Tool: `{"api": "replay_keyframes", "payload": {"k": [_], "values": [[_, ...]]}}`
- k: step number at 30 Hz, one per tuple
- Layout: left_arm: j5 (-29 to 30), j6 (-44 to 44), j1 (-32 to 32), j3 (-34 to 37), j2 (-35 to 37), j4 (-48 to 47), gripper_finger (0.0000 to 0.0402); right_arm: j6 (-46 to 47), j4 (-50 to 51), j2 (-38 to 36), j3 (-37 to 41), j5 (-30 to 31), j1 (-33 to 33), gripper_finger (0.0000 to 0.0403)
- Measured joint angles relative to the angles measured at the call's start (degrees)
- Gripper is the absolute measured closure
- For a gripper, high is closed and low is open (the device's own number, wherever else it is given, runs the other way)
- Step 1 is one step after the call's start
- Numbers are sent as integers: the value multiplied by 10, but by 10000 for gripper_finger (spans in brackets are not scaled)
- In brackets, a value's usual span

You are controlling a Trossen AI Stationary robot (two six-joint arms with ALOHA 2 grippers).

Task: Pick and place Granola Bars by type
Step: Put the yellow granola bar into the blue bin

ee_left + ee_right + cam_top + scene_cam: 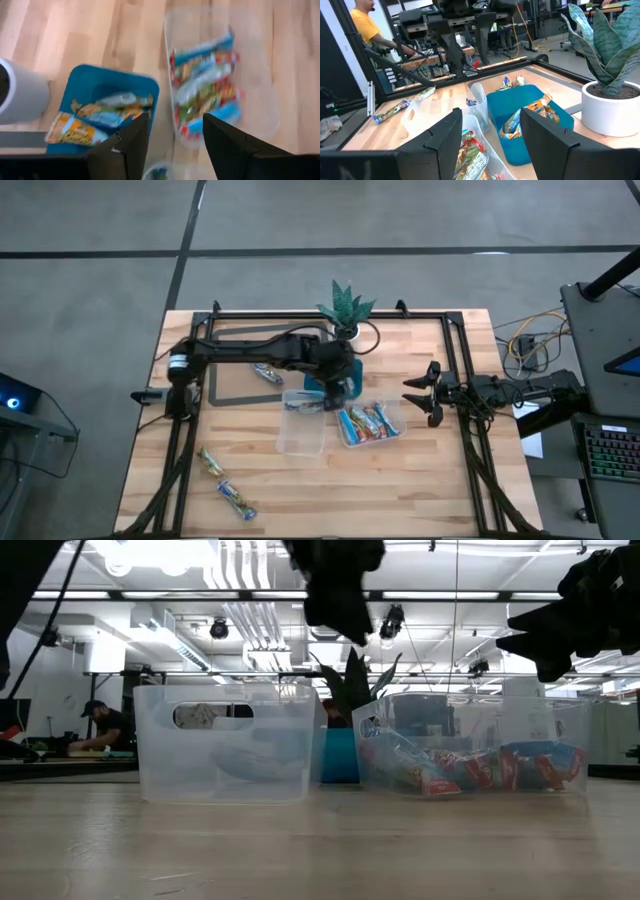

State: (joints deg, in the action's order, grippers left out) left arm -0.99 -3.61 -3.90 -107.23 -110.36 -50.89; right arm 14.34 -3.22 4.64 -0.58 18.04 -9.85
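Jaws on my left gripper (170, 137) hang open and empty above the blue tray (322, 383), sorting bars by kind. Right gripper (420, 392) waits open. Three Granola Bars (227, 485) lie on the bench (400, 480)

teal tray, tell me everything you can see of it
The teal tray is a small rectangular container of what looks like plastic, with upright walls and rounded corners. It stands on the wooden table between the white plant pot and the clear tubs. Inside lie a few orange-wrapped bars. The left gripper, open, hovers above it.
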Motion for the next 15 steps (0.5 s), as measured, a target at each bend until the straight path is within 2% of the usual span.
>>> {"api": "replay_keyframes", "payload": {"k": [10, 15], "values": [[5, 190, -3, 240, 163, 42, 235, 0, 0, 0, 0, 1, 0, 213], [84, 303, -19, 358, 238, 94, 235, 0, 0, 0, 0, 0, 0, 213]]}}
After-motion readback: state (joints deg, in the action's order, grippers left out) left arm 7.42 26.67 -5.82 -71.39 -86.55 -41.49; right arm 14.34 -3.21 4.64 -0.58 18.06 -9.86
